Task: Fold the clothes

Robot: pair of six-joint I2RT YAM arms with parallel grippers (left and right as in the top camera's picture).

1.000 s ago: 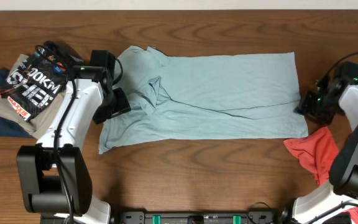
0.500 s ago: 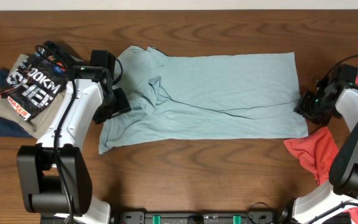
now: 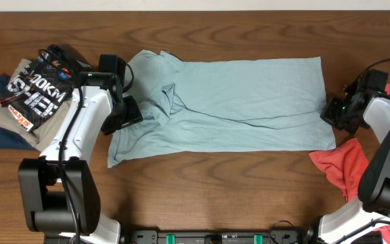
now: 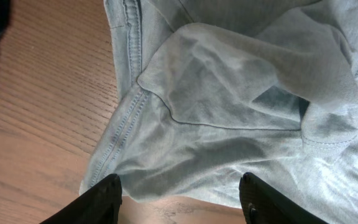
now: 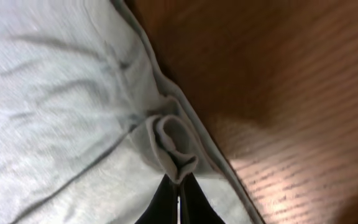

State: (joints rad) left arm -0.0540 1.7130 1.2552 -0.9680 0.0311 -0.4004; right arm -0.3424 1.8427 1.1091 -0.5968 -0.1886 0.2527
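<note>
1. While the pale blue-grey T-shirt [image 3: 242, 102] lies spread flat across the middle of the wooden table [image 3: 215, 183], I have one arm at each of its ends.
2. My left gripper [image 4: 180, 190] is over the rumpled sleeve end, jaws wide apart and holding nothing.
3. My right gripper [image 5: 179, 183] has its jaws pinched together on a small fold of the shirt's hem at the right edge.
4. The coral-red garment [image 3: 334, 169] lies bunched just beside the shirt's right corner.
5. A stack of folded clothes [image 3: 29, 102] sits at the far left.

Blue-grey tee [image 3: 249, 102] flat, ctr; coral garment [image 3: 334, 169] bunched, R.
</note>
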